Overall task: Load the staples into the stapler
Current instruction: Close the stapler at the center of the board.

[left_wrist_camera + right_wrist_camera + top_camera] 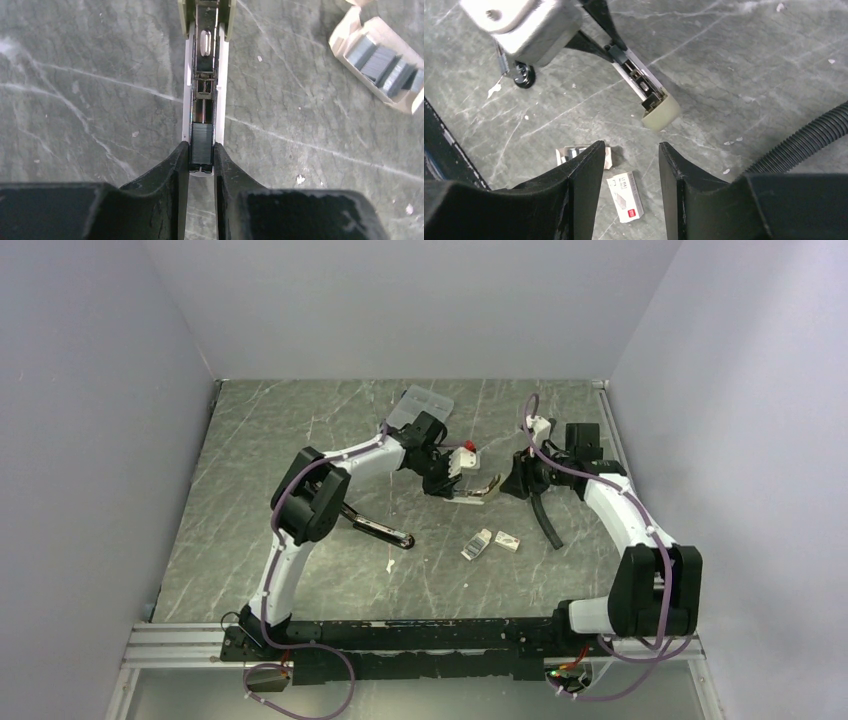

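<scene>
The left gripper (201,156) is over the open stapler (205,60), which lies in the middle of the table (260,490). Its two fingers (172,170) are almost closed and pinch the sides of the stapler's metal rail around a dark strip of staples (201,140). The strip sits in the long metal slot of the stapler, at the end near the fingers. The right gripper (631,147) hangs just beside the stapler's cream end (659,114). Its fingers (586,167) are half open and hold nothing. Under it lie the little white sleeve (625,196) with red print and the tray (382,62), close side by side. The tray has more staples in it.
</scene>
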`<state>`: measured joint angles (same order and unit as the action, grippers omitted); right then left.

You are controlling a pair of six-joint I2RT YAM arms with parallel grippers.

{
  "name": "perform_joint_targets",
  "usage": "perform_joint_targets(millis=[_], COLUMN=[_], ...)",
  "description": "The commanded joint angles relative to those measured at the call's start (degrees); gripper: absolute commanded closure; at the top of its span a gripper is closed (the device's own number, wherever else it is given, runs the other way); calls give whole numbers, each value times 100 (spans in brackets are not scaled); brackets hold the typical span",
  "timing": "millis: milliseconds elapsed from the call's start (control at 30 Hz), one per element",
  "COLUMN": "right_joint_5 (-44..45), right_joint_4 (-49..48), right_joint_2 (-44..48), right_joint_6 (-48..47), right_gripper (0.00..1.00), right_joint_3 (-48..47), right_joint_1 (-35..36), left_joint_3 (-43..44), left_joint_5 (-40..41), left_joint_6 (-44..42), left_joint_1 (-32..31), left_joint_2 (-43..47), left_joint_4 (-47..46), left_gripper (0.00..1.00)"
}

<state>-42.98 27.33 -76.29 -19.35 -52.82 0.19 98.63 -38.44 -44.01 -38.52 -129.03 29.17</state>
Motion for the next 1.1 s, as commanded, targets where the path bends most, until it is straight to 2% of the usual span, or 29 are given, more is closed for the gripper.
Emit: perform_joint_targets(millis=[0, 200, 467, 667, 1067], right_joint_5=[362, 532, 488, 431, 429], right_joint_4=[-831, -1157, -1321, -1718, -1997], right_joint_2=[-165, -417, -656, -519, -444], right_joint_6=[640, 968, 1009, 1035, 759], right_gripper=[52, 51, 52, 57, 58], right_joint_3=[100, 18, -112, 94, 344], right_joint_1=[-1, -1, 15, 278, 474], left_joint_3=[-487, -664, -530, -485, -442], left_joint_5=[699, 1158, 1356, 1522, 1497], left_joint_6=[1120, 1586, 1974, 1952, 1995], left_joint_1=[-256, -444, -468, -533, -548], left_joint_2=[333, 404, 333, 278, 236], left_joint_4=[-638, -826, -804, -779, -782], left_gripper=[95, 94, 95, 97, 97])
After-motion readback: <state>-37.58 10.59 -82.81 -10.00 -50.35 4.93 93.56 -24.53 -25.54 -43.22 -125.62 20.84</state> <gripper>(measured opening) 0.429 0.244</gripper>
